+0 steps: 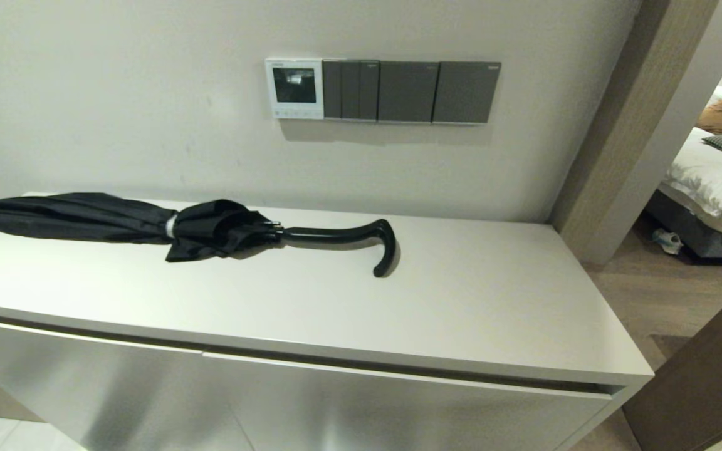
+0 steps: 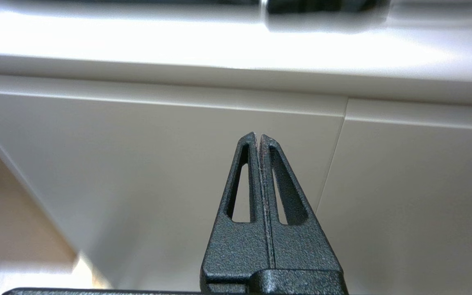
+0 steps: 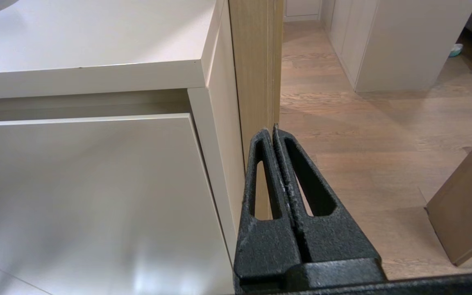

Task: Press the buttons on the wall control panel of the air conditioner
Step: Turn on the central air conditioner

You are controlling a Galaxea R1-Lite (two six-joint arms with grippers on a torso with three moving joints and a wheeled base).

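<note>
2 grippers sit low before the cabinet front (image 2: 158, 172), out of the head view: the left gripper (image 2: 259, 136) and right gripper (image 3: 271, 129) each have fingers pressed together, holding nothing. The control panel (image 1: 294, 88) hangs on the wall, screen dark, its buttons (image 1: 294, 114) along the bottom edge, left of 3 grey switch plates (image 1: 411, 91). A black umbrella (image 1: 148, 225) lies on the cabinet top (image 1: 461, 300).

We're looking at the wall, where the air conditioner's wall control panel (image 1: 294, 88) sits with its screen dark and the buttons (image 1: 297, 114) lined along its bottom edge. Dark grey switch plates (image 1: 411, 91) run just beside it. Below, a folded black umbrella (image 1: 167, 228) lies on the surface (image 1: 474, 300).
</note>
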